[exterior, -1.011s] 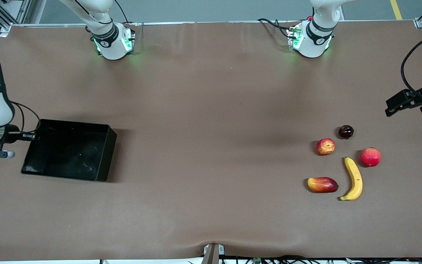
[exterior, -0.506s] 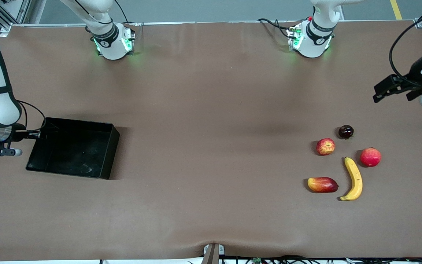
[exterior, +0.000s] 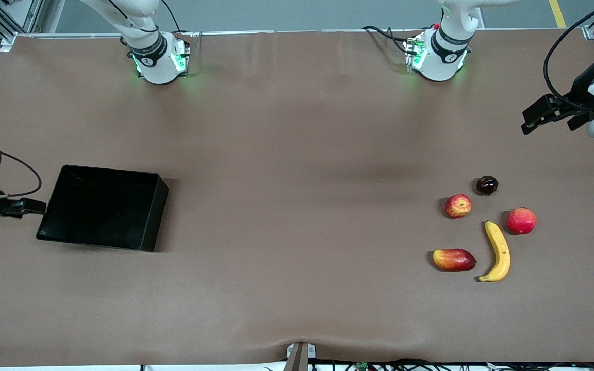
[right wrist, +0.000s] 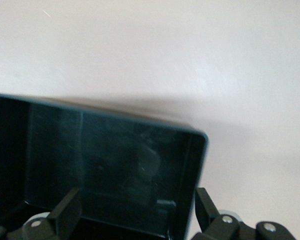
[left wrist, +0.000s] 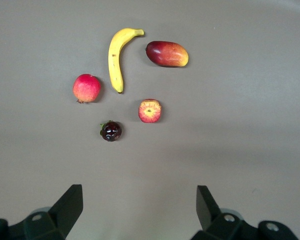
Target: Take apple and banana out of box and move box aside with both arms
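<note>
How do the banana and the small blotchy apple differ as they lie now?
The banana is long, curved and plain yellow; the apple is small, round and red with yellow blotches. The banana lies nearer the front camera than the apple. In the left wrist view the apple shows its stem end upward, the banana its side. Both rest untouched on the table.

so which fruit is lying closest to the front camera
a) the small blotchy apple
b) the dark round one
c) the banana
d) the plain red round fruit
c, the banana reaches lowest in the front view, its tip lying lower than the mango-like fruit beside it, while the blotchy apple, the plain red fruit and the dark round fruit all lie higher up.
</note>
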You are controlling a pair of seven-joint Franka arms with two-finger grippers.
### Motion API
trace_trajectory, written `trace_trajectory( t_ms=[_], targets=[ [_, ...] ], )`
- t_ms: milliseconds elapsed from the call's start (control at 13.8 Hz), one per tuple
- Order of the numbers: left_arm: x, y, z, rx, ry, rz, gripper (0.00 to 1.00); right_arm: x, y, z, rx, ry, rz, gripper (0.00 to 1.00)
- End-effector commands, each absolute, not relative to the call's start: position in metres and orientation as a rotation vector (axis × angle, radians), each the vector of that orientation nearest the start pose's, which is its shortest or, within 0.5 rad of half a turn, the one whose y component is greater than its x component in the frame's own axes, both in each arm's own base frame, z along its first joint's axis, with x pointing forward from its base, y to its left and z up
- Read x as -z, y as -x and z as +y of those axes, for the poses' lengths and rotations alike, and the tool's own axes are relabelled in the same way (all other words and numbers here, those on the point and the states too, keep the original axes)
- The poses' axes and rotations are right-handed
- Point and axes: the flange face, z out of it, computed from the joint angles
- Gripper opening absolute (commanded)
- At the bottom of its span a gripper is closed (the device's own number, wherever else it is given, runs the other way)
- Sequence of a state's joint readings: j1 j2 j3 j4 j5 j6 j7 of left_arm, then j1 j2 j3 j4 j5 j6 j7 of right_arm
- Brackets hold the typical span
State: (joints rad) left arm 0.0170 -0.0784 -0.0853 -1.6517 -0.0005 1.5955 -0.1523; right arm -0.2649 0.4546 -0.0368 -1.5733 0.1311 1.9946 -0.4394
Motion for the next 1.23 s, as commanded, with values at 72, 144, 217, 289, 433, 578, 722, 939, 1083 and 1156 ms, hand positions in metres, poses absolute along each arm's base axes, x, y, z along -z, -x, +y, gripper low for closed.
trace_trajectory(
  t_ms=[72, 144, 217, 289, 433, 578, 722, 939, 1083, 1156],
  targets=[
    [-0.633, -0.527, -0.043, 0.043, 3.142, -0.119, 1.0, -0.447, -0.691, -0.134, 0.193, 3.067, -0.309, 1.0],
    [-0.637, -0.528, -0.042, 0.055, 3.139, -0.106, 1.0, -0.47, -0.699, -0.108, 0.239, 3.08, -0.385, 1.0],
    [-0.635, -0.53, -0.042, 0.049, 3.135, -0.104, 1.0, -0.487, -0.701, -0.087, 0.239, 3.076, -0.439, 1.0],
    [-0.635, -0.53, -0.042, 0.049, 3.135, -0.101, 1.0, -0.495, -0.701, -0.058, 0.202, 3.063, -0.497, 1.0],
    [-0.636, -0.529, -0.039, 0.051, 3.134, -0.108, 1.0, -0.514, -0.699, -0.012, 0.201, 3.052, -0.515, 1.0],
    [-0.637, -0.526, -0.038, 0.03, 3.133, -0.111, 1.0, -0.536, -0.678, 0.009, 0.091, 3.063, -0.26, 1.0],
    [-0.638, -0.524, -0.038, 0.03, 3.132, -0.116, 1.0, -0.577, -0.646, 0.015, 0.013, 3.069, -0.259, 1.0],
    [-0.643, -0.523, -0.038, 0.042, 3.132, -0.125, 1.0, -0.623, -0.604, 0.007, -0.036, 3.082, -0.251, 1.0],
    [-0.645, -0.523, -0.038, 0.037, 3.133, -0.106, 1.0, -0.626, -0.584, -0.004, -0.072, 3.099, -0.226, 1.0],
    [-0.646, -0.523, -0.039, 0.042, 3.133, -0.106, 1.0, -0.631, -0.575, -0.008, -0.076, 3.154, -0.233, 1.0]
  ],
)
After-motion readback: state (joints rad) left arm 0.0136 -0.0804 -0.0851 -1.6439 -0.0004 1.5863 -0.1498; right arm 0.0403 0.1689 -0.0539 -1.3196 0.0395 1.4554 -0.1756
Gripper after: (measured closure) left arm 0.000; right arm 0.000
